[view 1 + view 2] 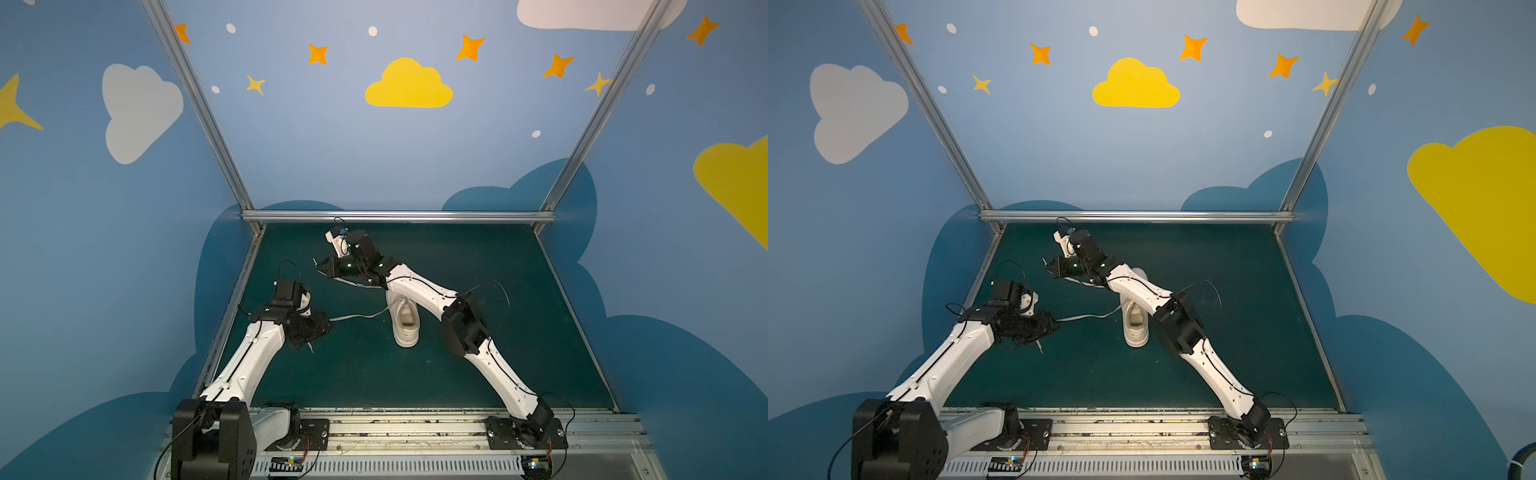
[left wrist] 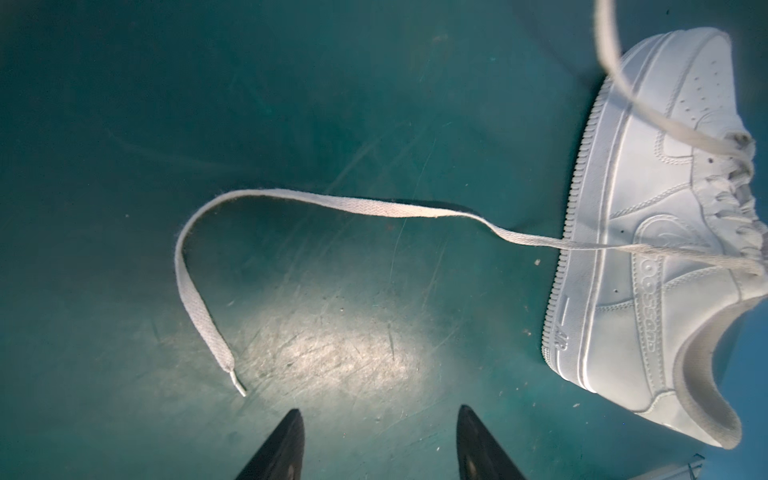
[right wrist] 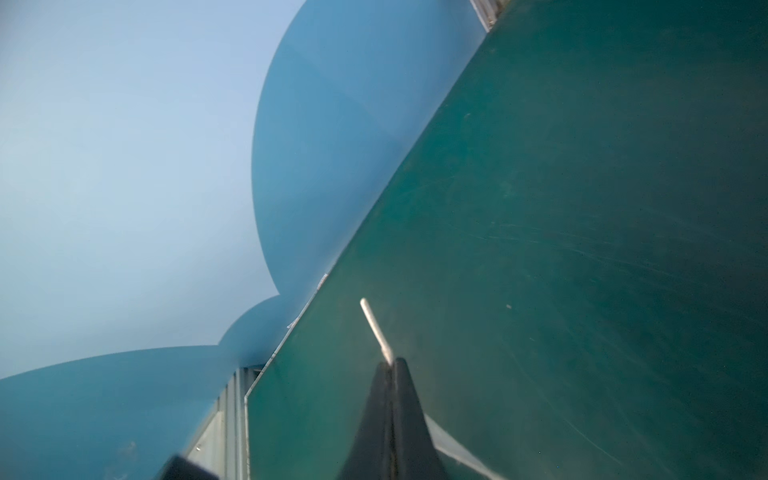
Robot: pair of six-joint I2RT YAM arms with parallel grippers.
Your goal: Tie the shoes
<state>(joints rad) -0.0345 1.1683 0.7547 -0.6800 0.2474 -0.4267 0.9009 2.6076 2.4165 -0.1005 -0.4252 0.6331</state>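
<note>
Robot cell, shoe-tying trial. The left gripper [image 2: 379,440] hovers over the green mat [image 2: 124,124], jaws apart with nothing between them. Just ahead of its fingertips lies the tipped end of a slack lace [image 2: 332,204]. It curls across the mat to a white sneaker [image 2: 623,187] off to the right, well clear of the fingers.

Raised letters on the midsole by the heel [image 2: 561,336] appear to read "AIR". A second embossed word running up the side panel cannot be made out.

In both top views the sneaker stands upright on its sole. Its long axis runs from the arm bases toward the back wall, heel nearest the bases and toe pointing away under the right forearm.

The right gripper [image 3: 390,365], held up beyond the toe, is pinched tight on the end of a raised lace [image 2: 609,54]. The plastic tip [image 3: 374,326] pokes out past its fingertips, and the shoe sits behind and below it.
</note>
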